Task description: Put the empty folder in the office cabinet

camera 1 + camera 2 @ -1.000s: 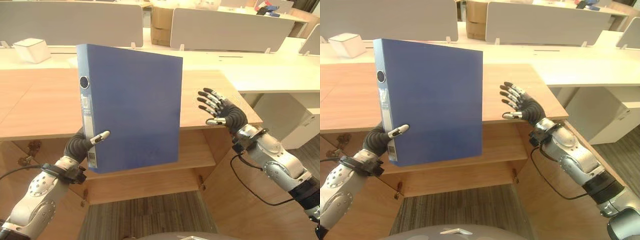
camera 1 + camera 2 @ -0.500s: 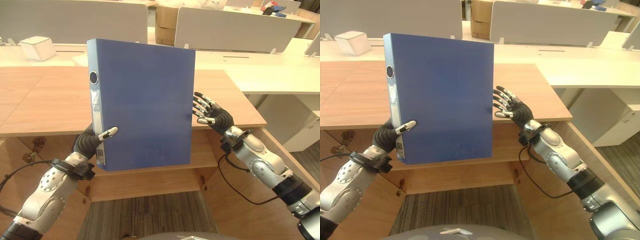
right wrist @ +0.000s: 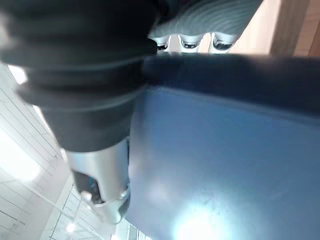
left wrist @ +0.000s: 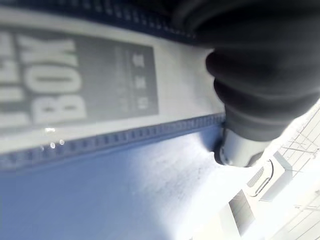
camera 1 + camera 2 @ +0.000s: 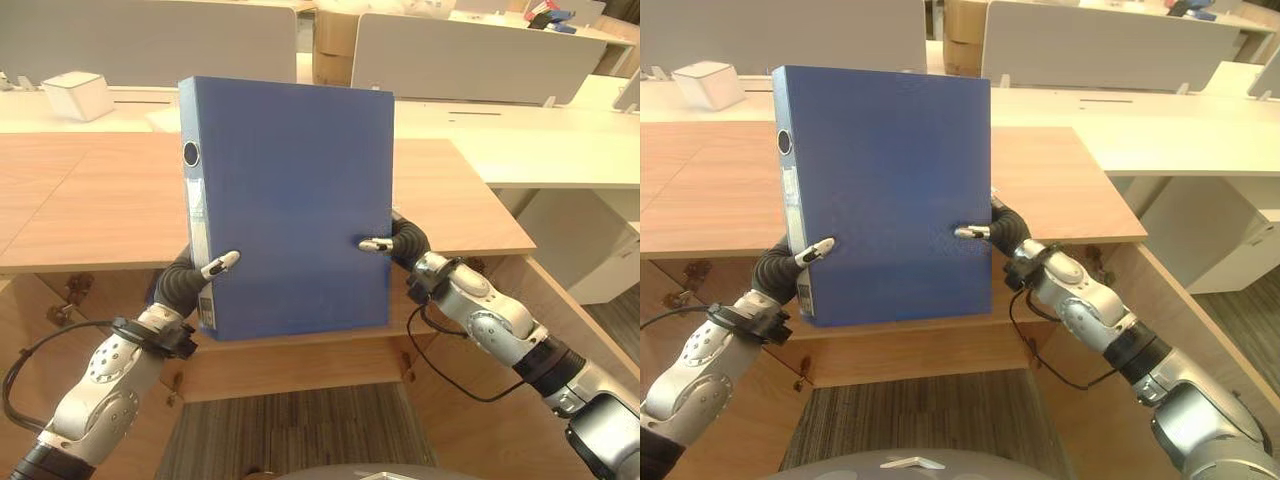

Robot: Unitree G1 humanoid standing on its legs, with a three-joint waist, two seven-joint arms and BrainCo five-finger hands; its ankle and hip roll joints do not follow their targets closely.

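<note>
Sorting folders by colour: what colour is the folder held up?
Blue; the folder shows best in the left eye view.

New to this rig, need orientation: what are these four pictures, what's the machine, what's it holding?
It's a humanoid robot with two arms and fingered hands. Two pictures come from a stereo camera on its head, looking down; the other two from cameras on each wrist, very close up. The left hand holds a blue folder upright, spine to the robot's left: the left hand grips the lower spine corner, thumb on the cover, and the right hand is still open around the opposite edge, thumb in front, fingers behind. Behind it are a wooden desk with an open shelf underneath, and a white box further back.
</note>
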